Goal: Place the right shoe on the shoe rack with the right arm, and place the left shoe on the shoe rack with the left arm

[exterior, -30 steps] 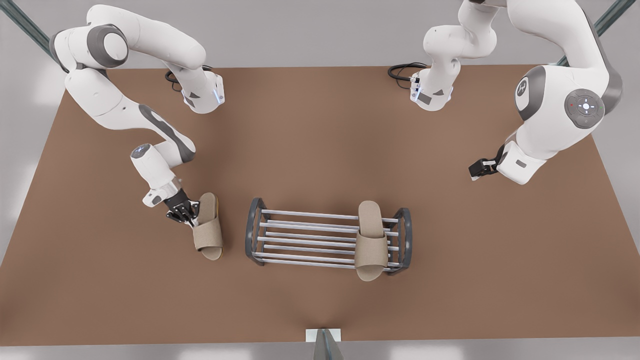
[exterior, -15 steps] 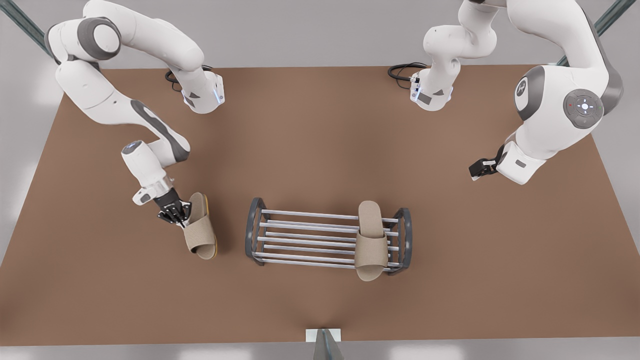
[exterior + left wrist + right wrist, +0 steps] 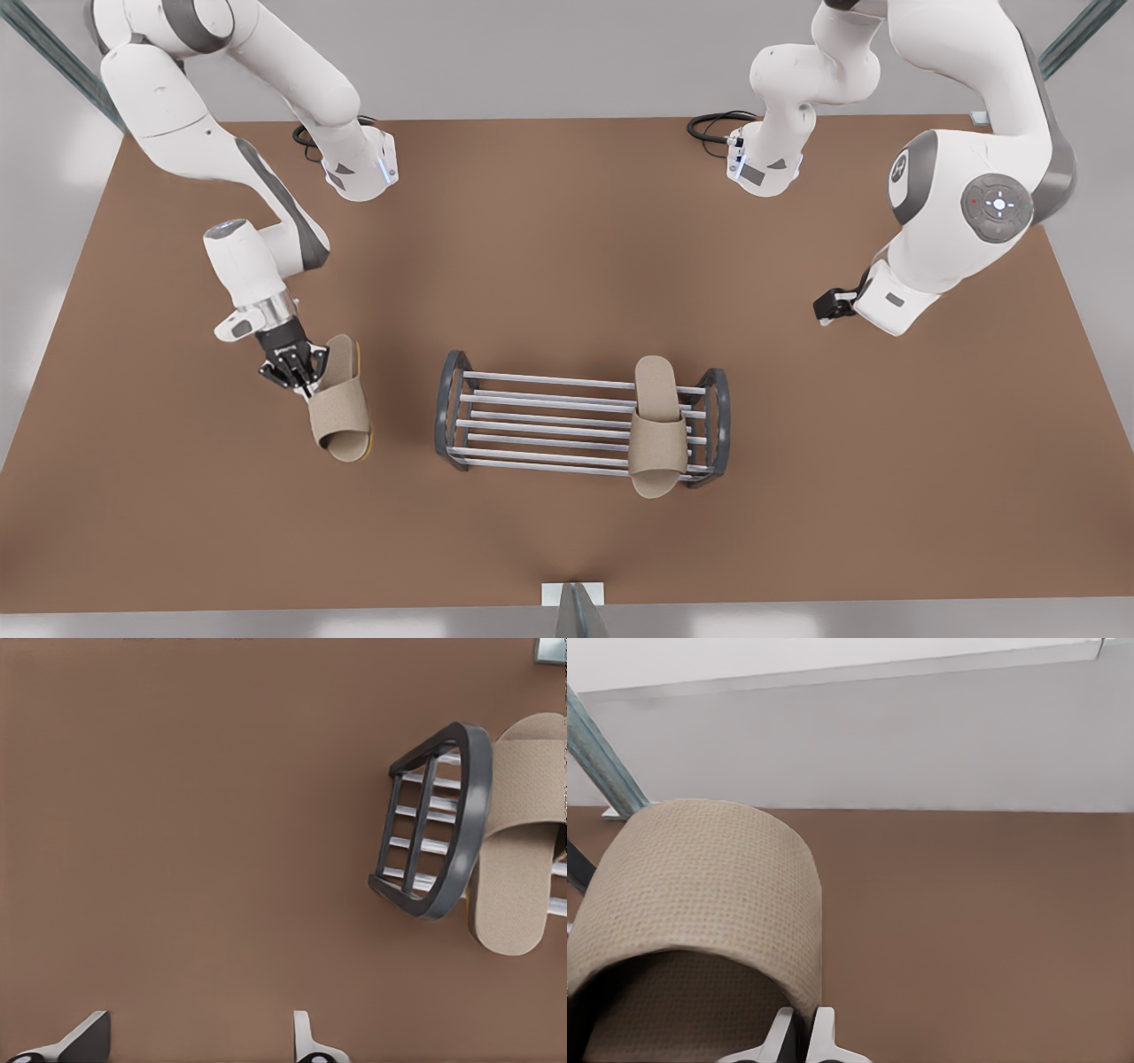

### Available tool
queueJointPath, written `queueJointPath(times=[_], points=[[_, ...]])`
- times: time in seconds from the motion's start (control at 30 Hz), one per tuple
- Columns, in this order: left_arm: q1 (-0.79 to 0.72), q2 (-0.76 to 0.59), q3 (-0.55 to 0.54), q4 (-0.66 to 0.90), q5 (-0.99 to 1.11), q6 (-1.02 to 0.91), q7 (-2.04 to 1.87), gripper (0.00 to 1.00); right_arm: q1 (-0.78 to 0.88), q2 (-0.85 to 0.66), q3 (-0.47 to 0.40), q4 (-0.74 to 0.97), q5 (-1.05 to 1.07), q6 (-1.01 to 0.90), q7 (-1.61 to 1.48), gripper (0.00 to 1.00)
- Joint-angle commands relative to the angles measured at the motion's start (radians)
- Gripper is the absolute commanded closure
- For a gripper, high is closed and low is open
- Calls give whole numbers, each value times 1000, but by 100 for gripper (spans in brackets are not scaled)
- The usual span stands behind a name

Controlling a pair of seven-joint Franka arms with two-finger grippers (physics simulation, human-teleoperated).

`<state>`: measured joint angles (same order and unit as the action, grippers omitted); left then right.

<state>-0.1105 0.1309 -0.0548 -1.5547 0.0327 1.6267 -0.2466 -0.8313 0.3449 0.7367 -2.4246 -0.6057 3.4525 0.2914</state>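
Lifted since a second ago, your right gripper (image 3: 297, 372) pinches the slipper's (image 3: 337, 409) strap beside the shoe rack (image 3: 532, 424); left gripper (image 3: 824, 308) waits spread, its slipper (image 3: 657, 425) racked.

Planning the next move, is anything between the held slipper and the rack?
Nothing visible: bare table separates the slipper in the right gripper from the shoe rack. The other slipper lies on its far end. The left gripper waits open beyond.
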Motion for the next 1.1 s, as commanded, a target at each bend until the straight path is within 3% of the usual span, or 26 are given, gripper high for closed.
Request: queueJointPath(times=[0.0, 0.1, 0.17, 0.23, 0.3, 0.5, 0.73, 1.0, 1.03, 1.07], points=[[-20, -2, -2, 1, 15, 13, -6, 0, -124, -18, 127, -5, 3, -127, 176, 79], [-6, 0, -5, 1, 16, 15, -5, 0, -501, -6, 501, -5, 1, -325, 176, 79], [-3, -7, -5, 2, 19, 15, -3, 0, -695, 9, 699, -14, 1, -432, 178, 79], [-3, -8, -5, 2, 21, 13, -3, 0, -926, 94, 940, -13, 3, -618, 179, 79], [-3, -7, -3, 2, 21, 13, -3, 0, -1032, 167, 1060, -11, 3, -745, 186, 79], [-5, -14, -8, 2, 21, 1, -3, 0, -1051, 247, 1222, -11, 3, -977, 344, 79], [-17, -30, -43, 2, 58, -8, -30, 0, -1016, 266, 1330, -2, 1, -1013, 521, 79], [-17, -30, -65, 2, 58, -18, -51, 0, -825, 97, 1313, 259, 4, -1053, 695, 79], [-17, -30, -65, 2, 58, -18, -51, 0, -779, 71, 1281, 291, 4, -1052, 712, 79], [-17, -30, -65, 2, 58, -19, -51, 0, -666, 62, 1195, 338, 4, -1056, 736, 79]])
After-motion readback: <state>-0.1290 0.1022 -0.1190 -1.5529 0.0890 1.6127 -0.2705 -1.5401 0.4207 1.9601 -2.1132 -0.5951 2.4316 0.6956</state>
